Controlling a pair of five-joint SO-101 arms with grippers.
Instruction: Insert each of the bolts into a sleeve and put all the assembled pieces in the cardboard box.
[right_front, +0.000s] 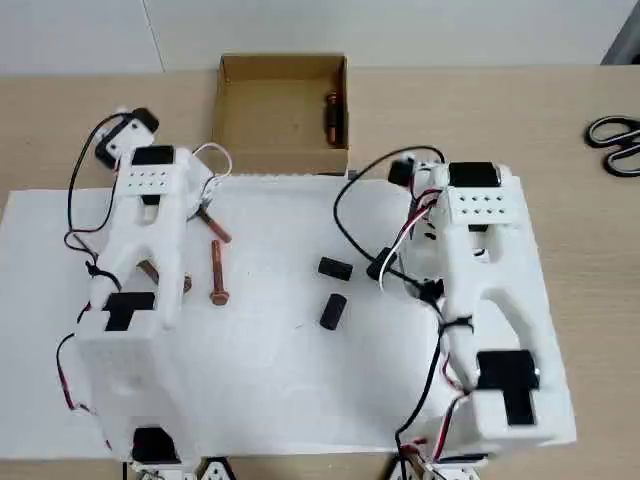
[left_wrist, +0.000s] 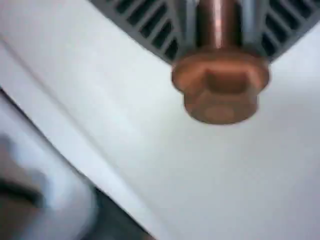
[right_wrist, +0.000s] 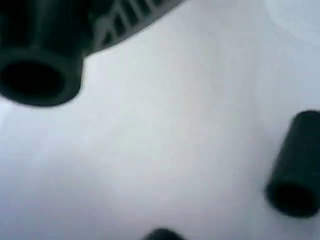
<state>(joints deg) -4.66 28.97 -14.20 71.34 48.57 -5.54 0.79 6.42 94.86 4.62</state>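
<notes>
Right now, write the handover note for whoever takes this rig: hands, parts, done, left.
Left hand: shut on a bolt.
Right hand: shut on a black sleeve.
On the white sheet: two loose bolts, a spare sleeve and a second spare sleeve beside it.
Done: one finished piece lies in the cardboard box, against its wall.
Left: join the held bolt and sleeve, box them, then pair up the loose parts.

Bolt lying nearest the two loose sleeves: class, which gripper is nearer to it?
Left. The left gripper, holding another bolt, is close beside the loose bolt; the right gripper, holding a sleeve, is beyond two loose sleeves.
</notes>
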